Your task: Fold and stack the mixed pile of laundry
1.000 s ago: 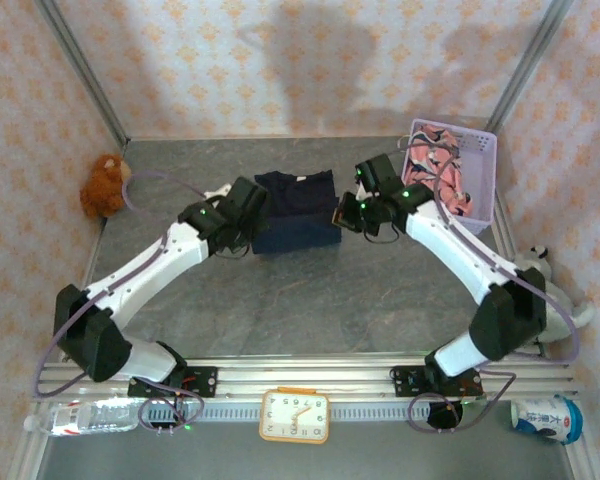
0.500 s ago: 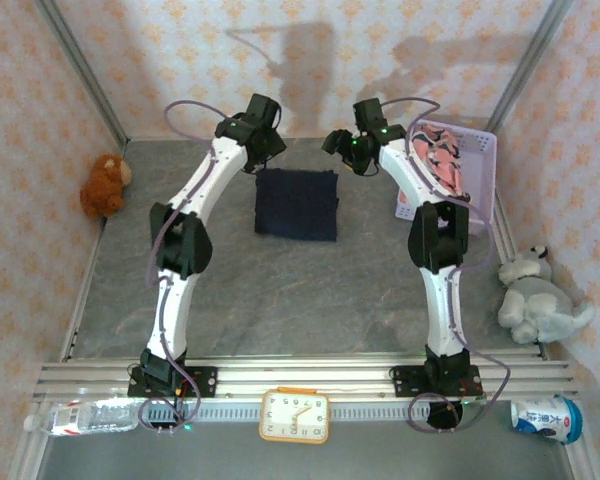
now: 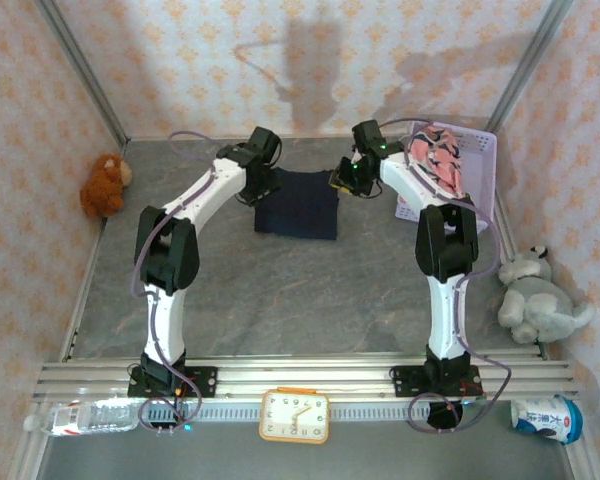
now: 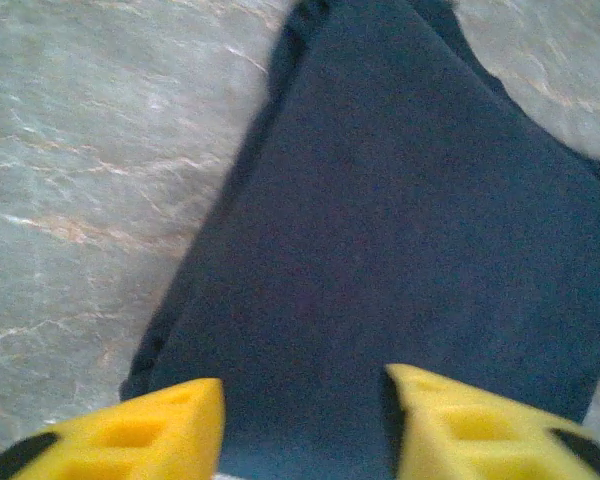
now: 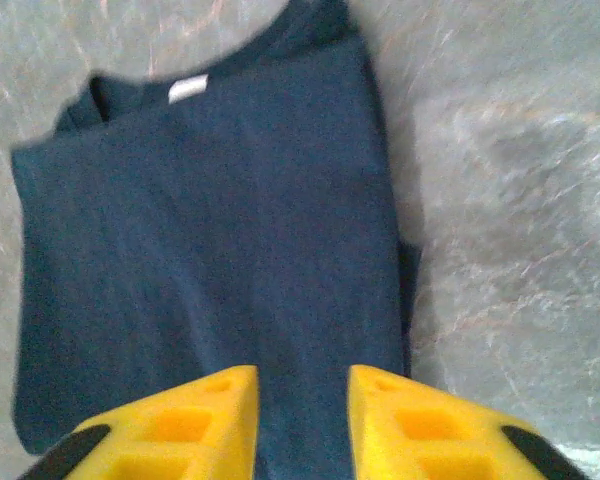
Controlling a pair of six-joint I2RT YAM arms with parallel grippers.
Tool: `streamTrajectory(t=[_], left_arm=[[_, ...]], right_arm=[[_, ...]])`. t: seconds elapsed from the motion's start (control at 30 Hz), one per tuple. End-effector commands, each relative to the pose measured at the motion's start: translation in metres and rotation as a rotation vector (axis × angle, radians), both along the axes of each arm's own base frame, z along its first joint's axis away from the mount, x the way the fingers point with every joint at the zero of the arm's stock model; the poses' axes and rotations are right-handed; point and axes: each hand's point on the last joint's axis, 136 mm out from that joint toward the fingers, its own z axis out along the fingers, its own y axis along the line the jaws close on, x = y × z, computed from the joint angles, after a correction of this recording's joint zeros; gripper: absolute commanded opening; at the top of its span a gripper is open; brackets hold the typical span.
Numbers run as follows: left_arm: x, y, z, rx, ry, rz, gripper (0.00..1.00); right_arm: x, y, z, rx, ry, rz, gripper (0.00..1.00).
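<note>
The dark navy garment lies folded into a flat rectangle at the back middle of the table. Its collar and white label show in the right wrist view. My left gripper hangs over its far left corner, open, with navy cloth below the yellow fingers. At the far right corner my right gripper is also open, its midpoint above the cloth, nothing pinched. The pink printed garment sits heaped in the lavender basket.
A brown plush toy sits against the left wall and a grey plush toy by the right wall. A clock, a bottle and a can lie below the front rail.
Both arms swung from the garment's sides up to the back wall, then came down over its far corners. The navy garment still lies as a folded rectangle.
</note>
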Motion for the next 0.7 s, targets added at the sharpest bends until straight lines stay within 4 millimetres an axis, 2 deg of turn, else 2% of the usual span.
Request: streamTrajectory(t=[0.0, 0.13, 0.23, 0.33, 0.4, 0.47, 0.57, 0.67], left_arm=[[-0.001, -0.023, -0.002, -0.063, -0.054, -0.014, 0.36], [-0.008, -0.031, -0.031, -0.079, -0.016, -0.017, 0.34], [-0.019, -0.016, -0.058, -0.012, 0.038, 0.006, 0.34], [-0.036, 0.003, -0.09, 0.037, 0.127, 0.03, 0.34], [-0.049, 0.012, -0.106, 0.056, 0.176, 0.038, 0.34], [-0.061, 0.015, -0.114, 0.061, 0.201, 0.037, 0.34], [-0.077, 0.016, -0.114, 0.056, 0.204, 0.04, 0.34], [-0.091, 0.016, -0.11, 0.042, 0.198, 0.026, 0.37]], right_arm=[[0.001, 0.02, 0.012, 0.039, -0.061, 0.052, 0.19], [0.008, 0.032, -0.014, 0.048, -0.019, 0.056, 0.14], [0.015, 0.027, -0.041, 0.008, 0.025, 0.027, 0.12], [0.012, 0.02, -0.065, -0.027, 0.072, 0.014, 0.11], [0.003, 0.019, -0.078, -0.031, 0.098, 0.017, 0.11], [-0.008, 0.015, -0.088, -0.039, 0.121, 0.019, 0.11], [-0.031, 0.008, -0.097, -0.063, 0.149, 0.031, 0.1], [-0.062, 0.002, -0.1, -0.083, 0.175, 0.054, 0.07]])
